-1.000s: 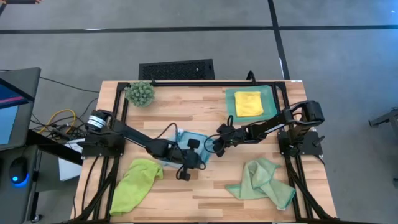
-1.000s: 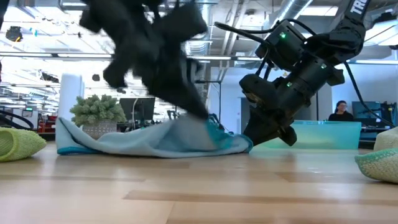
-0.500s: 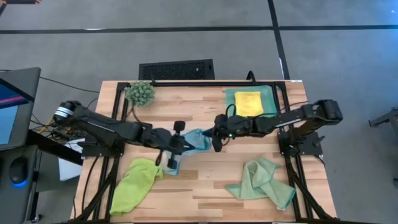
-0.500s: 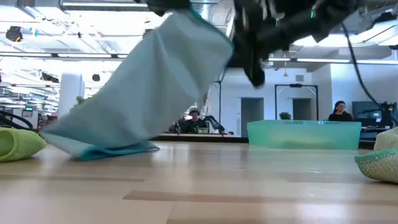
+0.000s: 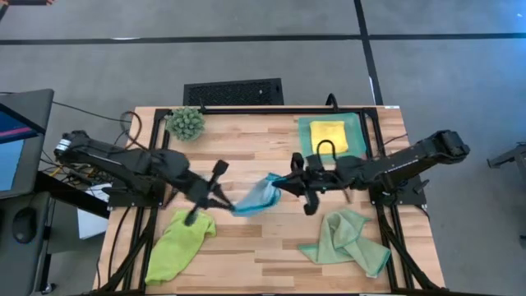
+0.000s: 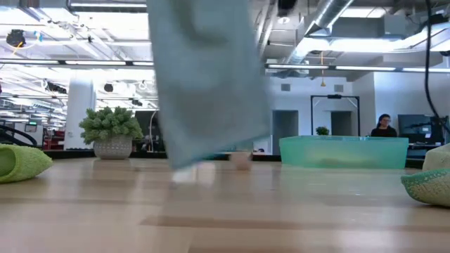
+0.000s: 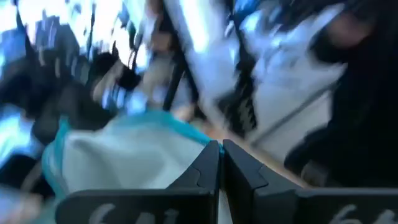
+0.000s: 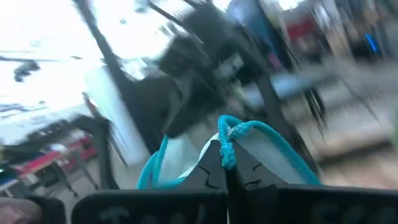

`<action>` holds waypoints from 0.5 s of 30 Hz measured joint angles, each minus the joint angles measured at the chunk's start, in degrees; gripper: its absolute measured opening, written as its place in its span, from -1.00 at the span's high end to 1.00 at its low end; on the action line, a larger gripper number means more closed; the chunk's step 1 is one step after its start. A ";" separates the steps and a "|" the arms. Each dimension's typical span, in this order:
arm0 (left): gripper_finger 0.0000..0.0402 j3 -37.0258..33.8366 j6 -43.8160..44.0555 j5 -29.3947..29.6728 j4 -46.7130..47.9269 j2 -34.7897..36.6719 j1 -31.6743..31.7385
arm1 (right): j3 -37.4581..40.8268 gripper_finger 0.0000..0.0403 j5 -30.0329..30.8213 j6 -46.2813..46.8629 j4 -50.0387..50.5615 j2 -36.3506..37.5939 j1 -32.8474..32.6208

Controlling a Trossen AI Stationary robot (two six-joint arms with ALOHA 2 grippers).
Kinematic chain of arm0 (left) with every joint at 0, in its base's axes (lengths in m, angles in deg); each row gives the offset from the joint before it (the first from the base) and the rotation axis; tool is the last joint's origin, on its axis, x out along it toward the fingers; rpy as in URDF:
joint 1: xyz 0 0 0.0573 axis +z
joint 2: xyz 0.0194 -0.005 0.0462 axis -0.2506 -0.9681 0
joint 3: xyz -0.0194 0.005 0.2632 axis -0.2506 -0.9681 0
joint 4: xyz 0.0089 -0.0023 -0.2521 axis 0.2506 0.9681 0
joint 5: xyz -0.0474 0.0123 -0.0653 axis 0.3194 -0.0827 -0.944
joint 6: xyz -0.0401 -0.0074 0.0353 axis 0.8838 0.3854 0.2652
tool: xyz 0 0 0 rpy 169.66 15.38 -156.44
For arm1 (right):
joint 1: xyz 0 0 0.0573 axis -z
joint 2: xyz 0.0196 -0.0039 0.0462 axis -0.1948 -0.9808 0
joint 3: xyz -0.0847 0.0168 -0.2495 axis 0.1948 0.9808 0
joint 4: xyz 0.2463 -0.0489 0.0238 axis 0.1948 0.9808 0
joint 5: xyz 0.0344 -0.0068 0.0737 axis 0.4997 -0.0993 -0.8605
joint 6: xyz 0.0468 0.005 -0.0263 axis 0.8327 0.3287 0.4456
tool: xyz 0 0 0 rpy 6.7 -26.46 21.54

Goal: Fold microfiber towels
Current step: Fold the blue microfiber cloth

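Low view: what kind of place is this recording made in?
Probably an open-plan robotics lab or workshop. Behind the wooden table are exposed ceiling ducts, strip lights, and a person seated at monitors. From above, a framed workbench stands on grey floor beside a computer screen.

Left arm (image 5: 131,164): dark, jointed links; pale ring at the shoulder joint; black cables trailing down its base.
Right arm (image 5: 394,164): dark, matching build; bulky rounded joint farthest from the claw; black cable looped just behind the claw.
Left gripper (image 7: 220,163): two black fingers, flat angular faces, pads pressed together; black crossbar behind them carries pale raised lettering, unreadable.
Right gripper (image 8: 225,167): black fingers, same form; black crossbar behind.
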 joint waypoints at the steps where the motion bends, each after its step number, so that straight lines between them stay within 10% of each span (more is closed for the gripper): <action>1: 1.00 0.06 -0.63 -0.81 -1.67 0.52 -0.06 | -0.81 0.99 0.18 -2.07 -0.36 -0.14 -0.27; 5: 1.00 0.01 2.30 19.80 5.26 0.24 0.68 | -3.92 0.99 4.20 -1.30 14.72 -0.52 2.61; 15: 1.00 -0.11 -0.81 4.32 11.52 -1.24 2.10 | -5.23 0.98 -4.19 -0.73 21.93 -0.74 4.99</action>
